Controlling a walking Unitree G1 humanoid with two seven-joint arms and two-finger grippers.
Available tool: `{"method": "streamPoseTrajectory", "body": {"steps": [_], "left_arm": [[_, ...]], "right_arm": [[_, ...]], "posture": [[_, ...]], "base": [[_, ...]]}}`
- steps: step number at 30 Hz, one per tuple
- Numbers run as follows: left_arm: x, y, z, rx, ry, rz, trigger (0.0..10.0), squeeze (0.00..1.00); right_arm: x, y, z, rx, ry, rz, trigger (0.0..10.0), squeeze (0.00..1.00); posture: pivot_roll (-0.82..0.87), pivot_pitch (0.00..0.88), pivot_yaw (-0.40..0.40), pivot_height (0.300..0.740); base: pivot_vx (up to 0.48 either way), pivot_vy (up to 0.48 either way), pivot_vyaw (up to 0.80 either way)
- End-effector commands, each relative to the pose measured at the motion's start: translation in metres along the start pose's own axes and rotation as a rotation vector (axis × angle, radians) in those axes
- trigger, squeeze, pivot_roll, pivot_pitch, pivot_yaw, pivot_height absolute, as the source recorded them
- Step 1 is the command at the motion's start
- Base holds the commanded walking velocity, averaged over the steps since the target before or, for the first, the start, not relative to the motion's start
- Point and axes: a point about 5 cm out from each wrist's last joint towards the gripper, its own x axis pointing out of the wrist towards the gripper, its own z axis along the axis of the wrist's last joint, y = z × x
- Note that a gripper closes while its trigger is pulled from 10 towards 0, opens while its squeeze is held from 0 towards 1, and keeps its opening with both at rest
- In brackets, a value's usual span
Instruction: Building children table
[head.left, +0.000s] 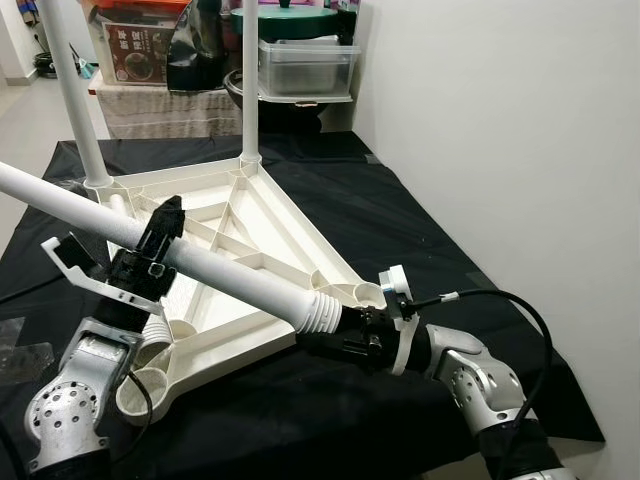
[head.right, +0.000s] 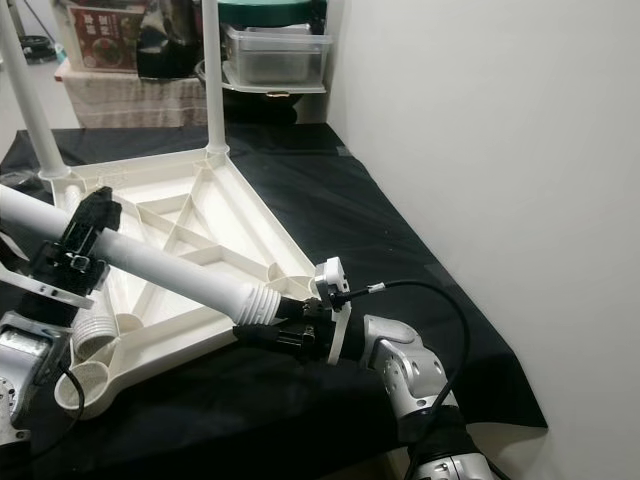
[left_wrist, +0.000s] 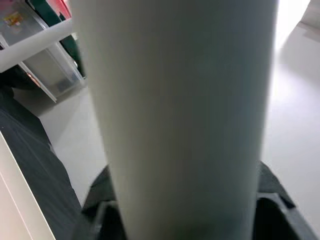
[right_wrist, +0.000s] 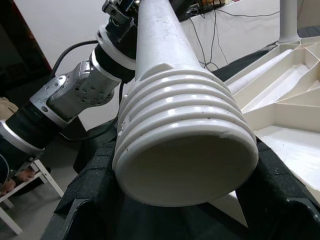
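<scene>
— Spread over the work table: black cloth (head.left: 420, 230), with upturned white tabletop (head.left: 255, 225) on it, two legs (head.left: 250, 80) standing in its far sockets.

— Slanting across above: loose leg (head.left: 215, 265), clenched mid-shaft by left gripper (head.left: 160, 235), pinched at ribbed end by right gripper (head.left: 335, 325), beside a near socket.

— Where is your left arm?
— Bent up from low on my left, its left gripper (head.left: 160, 235) clamped around the white pole (head.left: 200, 262) partway along, black fingers (head.left: 166, 218) wrapping it.

— And the right?
— Reaching across from my right, wrist level, right gripper (head.left: 335, 335) closed on the pole's ribbed end.
</scene>
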Motion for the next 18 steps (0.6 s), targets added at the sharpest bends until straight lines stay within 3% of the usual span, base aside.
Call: {"method": "streamPoseTrajectory", "body": {"steps": [1, 2, 3, 4, 5, 6, 9, 10, 14, 15, 16, 18], "left_arm": [[0.0, -0.006, 0.003, 0.01, 0.005, -0.028, 0.0, 0.0], [0.001, -0.007, 0.002, 0.015, 0.013, -0.028, 0.0, 0.0], [0.002, -0.008, 0.002, 0.017, 0.019, -0.027, 0.0, 0.0], [0.004, -0.008, 0.004, 0.028, 0.025, -0.02, 0.4, 0.0], [0.006, -0.008, 0.005, 0.036, 0.028, -0.015, 0.4, 0.0], [0.009, -0.007, 0.008, 0.053, 0.033, -0.004, 5.9, 0.0], [0.011, -0.007, 0.012, 0.072, 0.038, 0.007, 5.9, 0.0], [0.012, -0.006, 0.016, 0.156, 0.079, 0.02, 10.0, 0.0], [0.013, -0.007, 0.026, 0.249, 0.155, 0.014, 10.0, 0.0], [0.013, -0.011, 0.033, 0.337, 0.275, -0.026, 10.0, 0.0], [0.014, -0.013, 0.032, 0.35, 0.331, -0.047, 10.0, 0.0], [0.014, -0.014, 0.03, 0.361, 0.37, -0.059, 10.0, 0.0]], "right_arm": [[-0.002, -0.003, 0.0, 0.011, 0.003, -0.042, 0.0, 0.0], [-0.001, -0.006, 0.0, 0.001, 0.015, -0.079, 1.6, 0.0], [-0.001, -0.008, 0.0, -0.005, 0.024, -0.105, 1.6, 0.0], [-0.001, -0.01, 0.004, 0.011, 0.014, -0.115, 10.0, 1.0], [-0.001, -0.011, 0.006, 0.024, 0.004, -0.117, 10.0, 1.0], [-0.001, -0.01, 0.007, 0.04, 0.0, -0.105, 10.0, 1.0], [-0.002, -0.008, 0.007, 0.052, 0.001, -0.093, 10.0, 1.0], [-0.006, -0.008, 0.005, 0.036, 0.028, -0.093, 10.0, 1.0], [-0.015, -0.011, 0.003, -0.006, 0.085, -0.111, 10.0, 1.0], [-0.027, -0.02, 0.007, -0.068, 0.161, -0.179, 10.0, 1.0], [-0.03, -0.02, 0.011, -0.088, 0.174, -0.166, 10.0, 0.0], [-0.03, -0.019, 0.015, -0.097, 0.177, -0.146, 10.0, 0.0]], "posture": [[0.01, 0.0, -0.096, 0.74], [0.01, 0.0, -0.095, 0.74], [0.01, 0.0, -0.095, 0.74], [0.01, 0.0, -0.095, 0.74], [0.01, 0.0, -0.095, 0.74], [0.01, 0.0, -0.095, 0.74], [0.01, 0.0, -0.095, 0.74], [0.01, 0.0, -0.093, 0.74], [0.02, 0.0, -0.094, 0.74], [0.02, 0.0, -0.095, 0.74], [0.02, 0.0, -0.093, 0.74], [0.02, 0.0, -0.091, 0.74]], "base": [[0.0, 0.0, 0.0], [0.0, 0.0, 0.0], [0.0, 0.0, 0.0], [0.0, 0.0, 0.0], [0.0, 0.0, 0.0], [0.0, 0.0, 0.0], [0.0, 0.0, 0.0], [0.0, 0.0, 0.0], [0.0, 0.0, 0.0], [0.0, 0.0, 0.0], [0.0, 0.0, 0.0], [0.0, 0.0, 0.0]]}}
